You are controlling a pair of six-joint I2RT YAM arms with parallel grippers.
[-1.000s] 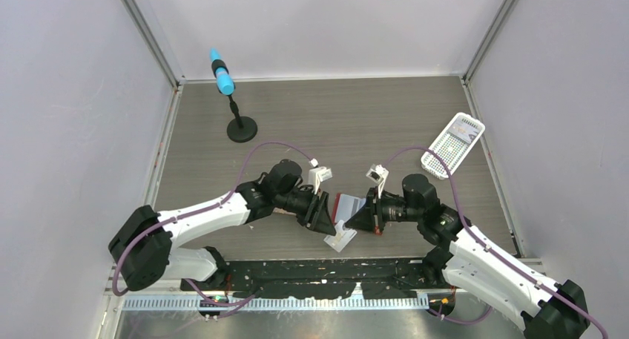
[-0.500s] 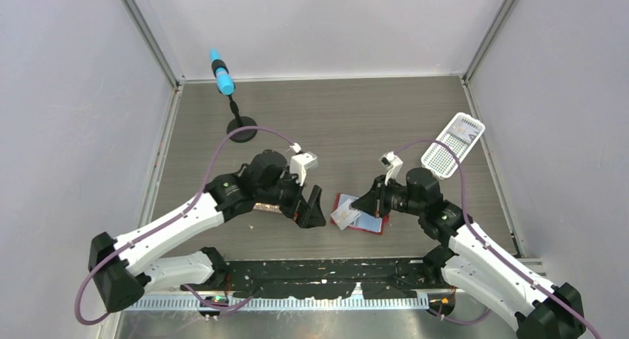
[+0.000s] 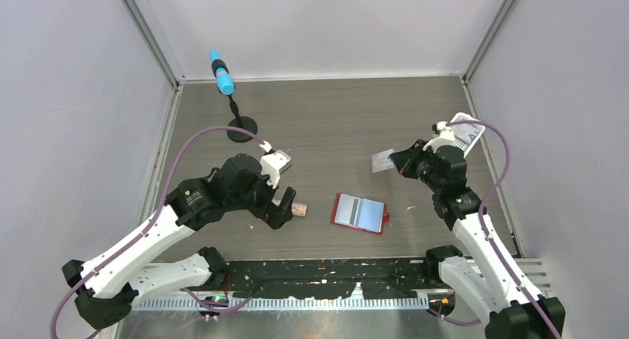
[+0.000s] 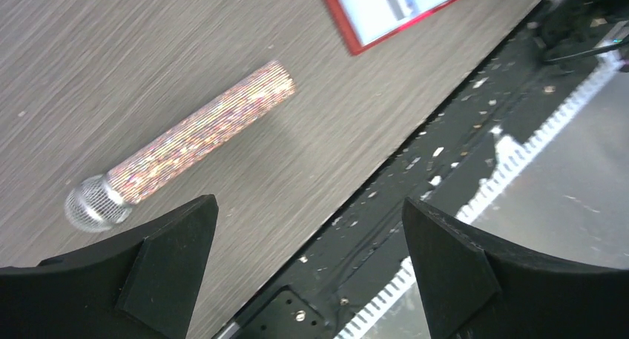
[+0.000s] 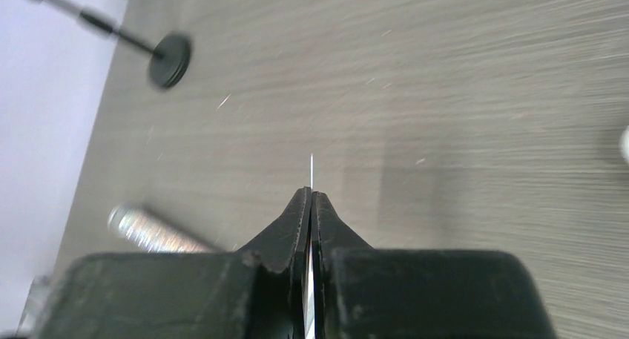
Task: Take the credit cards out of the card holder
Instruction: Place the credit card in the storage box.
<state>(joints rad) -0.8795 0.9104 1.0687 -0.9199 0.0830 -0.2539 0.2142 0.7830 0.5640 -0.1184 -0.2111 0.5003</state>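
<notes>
Jaws of the right gripper [image 3: 398, 164] pinch one credit card [image 3: 383, 160]; its wrist view shows only the card's thin edge. The left gripper [image 4: 308, 213] gapes, holding nothing, just beside a glittery tube [image 4: 193, 142]. The card holder [image 3: 360, 213] lies open on the table [image 3: 334, 124]

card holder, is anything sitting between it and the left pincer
Yes. The glittery tube lies flat between the open left pincer and the card holder. Its near end stops just short of the holder's left edge, not touching it. Nothing else visible is in that gap.
</notes>
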